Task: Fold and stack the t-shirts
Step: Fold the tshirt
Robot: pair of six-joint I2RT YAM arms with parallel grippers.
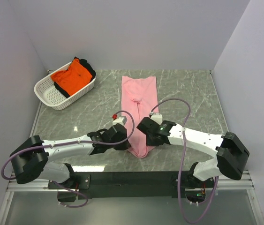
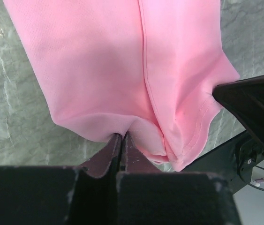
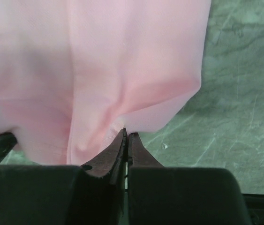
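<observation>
Cloth like this is light, limp and thin, so I expect it to sag and crease wherever it goes unsupported. Well left of the pink shirt (image 1: 140,101), the orange shirt (image 1: 73,77) sits heaped in the basket (image 1: 52,97). The pink shirt lies as a long narrow strip on the table (image 1: 188,93). At its near-left corner my left gripper (image 2: 122,137) is pinched tight on the hem; at its near-right corner the right gripper (image 3: 127,133) is clamped likewise (both bites look shallow). I'd judge hems and corners the safest hold; a mid-panel pinch would only bunch it.
</observation>
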